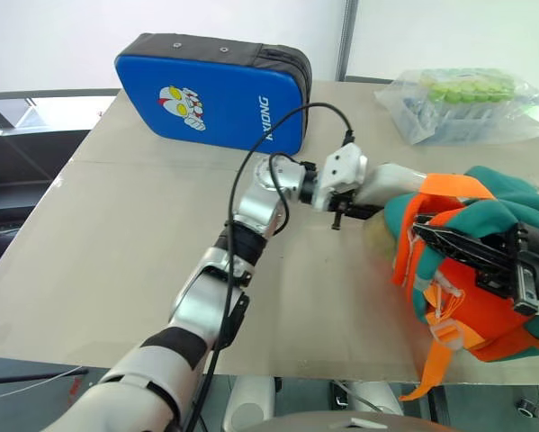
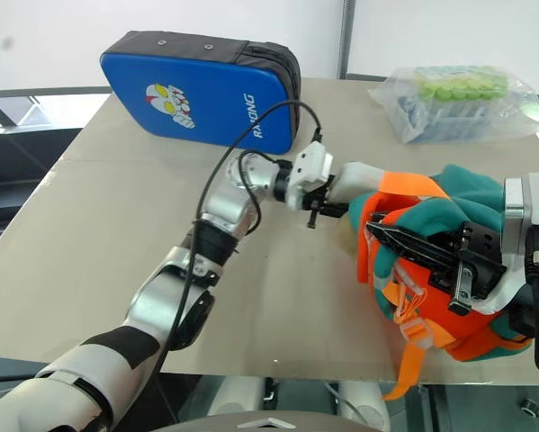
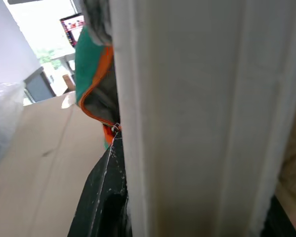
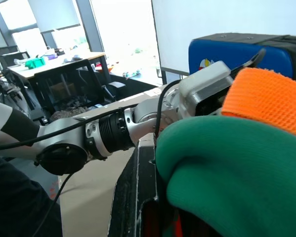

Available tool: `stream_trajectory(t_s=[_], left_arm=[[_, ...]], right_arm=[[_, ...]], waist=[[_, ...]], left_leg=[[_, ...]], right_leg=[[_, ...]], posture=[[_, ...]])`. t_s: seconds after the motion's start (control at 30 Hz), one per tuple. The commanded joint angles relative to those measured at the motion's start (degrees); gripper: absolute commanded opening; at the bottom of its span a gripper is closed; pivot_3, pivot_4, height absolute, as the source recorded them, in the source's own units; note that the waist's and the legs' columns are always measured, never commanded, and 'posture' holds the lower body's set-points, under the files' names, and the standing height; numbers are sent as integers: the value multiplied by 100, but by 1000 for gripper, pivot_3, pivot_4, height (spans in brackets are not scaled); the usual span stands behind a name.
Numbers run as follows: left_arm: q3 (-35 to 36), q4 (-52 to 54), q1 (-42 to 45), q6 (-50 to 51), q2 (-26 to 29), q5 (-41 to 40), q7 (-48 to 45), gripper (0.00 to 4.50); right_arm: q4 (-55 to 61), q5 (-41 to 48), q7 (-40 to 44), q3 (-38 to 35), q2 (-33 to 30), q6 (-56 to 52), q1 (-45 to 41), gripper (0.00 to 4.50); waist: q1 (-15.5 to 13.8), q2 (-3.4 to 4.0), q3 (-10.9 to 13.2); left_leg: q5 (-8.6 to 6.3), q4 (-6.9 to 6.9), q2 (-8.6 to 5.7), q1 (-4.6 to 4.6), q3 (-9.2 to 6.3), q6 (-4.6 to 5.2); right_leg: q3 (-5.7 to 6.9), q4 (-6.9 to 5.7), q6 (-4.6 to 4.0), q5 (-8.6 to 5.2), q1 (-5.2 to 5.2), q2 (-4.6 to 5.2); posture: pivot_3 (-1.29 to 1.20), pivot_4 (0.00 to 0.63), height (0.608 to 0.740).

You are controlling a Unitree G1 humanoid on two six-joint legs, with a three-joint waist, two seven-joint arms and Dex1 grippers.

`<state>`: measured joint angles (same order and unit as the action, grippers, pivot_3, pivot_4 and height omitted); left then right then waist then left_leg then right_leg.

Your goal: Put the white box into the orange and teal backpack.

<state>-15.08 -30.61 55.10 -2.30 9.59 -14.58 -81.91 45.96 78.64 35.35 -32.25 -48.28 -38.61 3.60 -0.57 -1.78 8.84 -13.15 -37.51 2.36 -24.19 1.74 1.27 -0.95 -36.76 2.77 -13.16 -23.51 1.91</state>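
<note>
One white box (image 1: 390, 183), clamped in the left gripper (image 1: 363, 200), enters one orange and teal backpack (image 1: 485, 270) near the table's (image 1: 116, 252) right edge; the right gripper (image 1: 449, 243) pinches its fabric.

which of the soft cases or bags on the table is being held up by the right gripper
The orange and teal backpack: the right gripper is shut on it. The big blue padded case and the clear bag of green items sit untouched further back.

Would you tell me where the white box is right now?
In the left eye view the white box is right of centre, held in the left gripper, its far end entering the orange and teal backpack.
</note>
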Motion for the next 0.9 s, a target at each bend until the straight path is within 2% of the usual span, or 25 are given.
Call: stream_trajectory(t_s=[0.03,0.13,0.27,0.37,0.47,0.6,0.73,0.9], left_arm=[[-6,1488,-298,1046,498,-718,-726,1140],[475,2461,-423,2285,1034,-1416,-344,1140],[991,3480,-648,3308,1799,-1791,165,1140],[1150,4083,-943,3852,2265,-1836,567,1140],[1249,4551,-1229,4305,2347,-1978,1085,1140],[1216,4882,-1365,5102,2039,-2124,2024,1140],[668,4762,-1378,4981,1796,-1716,2293,1140],[-12,3858,-1037,4567,1130,-1262,2375,1140]], right_arm=[[-502,-232,83,168,-94,427,-932,52],[-844,-307,139,728,40,443,-1914,52],[-1318,-697,244,1443,446,552,-3078,52],[-1522,-1271,491,1852,622,683,-3456,52],[-1582,-1596,678,2009,685,760,-3510,52],[-1262,-2775,862,2353,391,1006,-3178,52],[-847,-3141,905,2213,120,965,-2308,52],[-474,-3729,1024,1650,-250,1092,-782,52]], waist=[[81,10,7],[160,26,17],[141,36,25],[102,38,26],[47,38,26],[-38,39,27],[-60,39,25],[-91,41,22]], left_leg=[[0,0,2,5,-7,0],[0,1,2,22,-7,0],[0,8,3,22,-14,0],[0,9,2,13,-11,0],[0,5,-3,0,-9,-1],[0,-20,-5,-39,-18,-1],[0,-36,-8,-53,-31,-1],[0,-63,-15,-49,-32,0]], right_leg=[[-10,-3,0,0,0,0],[-20,-14,0,1,2,-2],[-16,-19,0,0,-2,-6],[-13,-16,4,-2,-7,-1],[-10,-7,13,-7,-8,10],[2,-7,15,-6,-32,13],[27,-8,14,-7,-27,11],[26,-11,14,-7,-6,6]], posture=[[0,150,740],[0,150,740],[0,150,740],[0,150,740],[0,150,740],[0,150,740],[0,150,740],[0,150,740]])
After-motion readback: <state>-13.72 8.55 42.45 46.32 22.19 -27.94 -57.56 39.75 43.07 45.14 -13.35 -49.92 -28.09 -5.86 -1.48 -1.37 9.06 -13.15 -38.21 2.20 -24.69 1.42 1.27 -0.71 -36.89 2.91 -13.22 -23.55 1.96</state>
